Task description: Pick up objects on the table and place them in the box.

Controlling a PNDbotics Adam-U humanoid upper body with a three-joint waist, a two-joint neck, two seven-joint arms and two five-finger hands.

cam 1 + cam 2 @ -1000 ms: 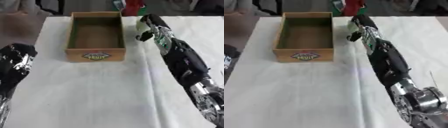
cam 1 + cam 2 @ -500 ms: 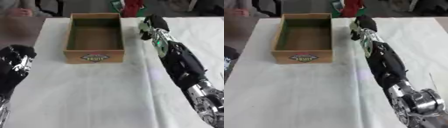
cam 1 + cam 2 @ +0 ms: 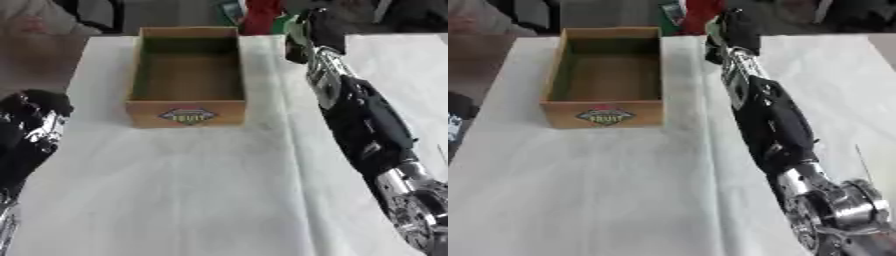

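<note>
- The right hand [image 3: 313,31] is stretched to the far edge of the tabletop [image 3: 201,185], with a red object [image 3: 262,15] and a green one [image 3: 674,11] in the background beyond the table. Its fingers are dark and blurred together, so I cannot tell whether they are spread or curled.
- The left hand [image 3: 33,122] rests at the left edge of the left eye view, black with silver glints, its fingers curled in and holding nothing. The right eye view shows only a black sliver of it at the left border.
- The right arm runs from the lower right corner up to the far edge: a bright silver joint near the bottom, seen fullest in the right eye view, then a matte black forearm, then a slimmer silver-and-black wrist.
- The box [image 3: 187,75] is a shallow rectangular wooden crate with pale walls, a darker bare inside and a diamond-shaped label on its near wall. It sits left of the right arm, well apart from the left hand.
- A white cloth with soft creases covers the tabletop.
</note>
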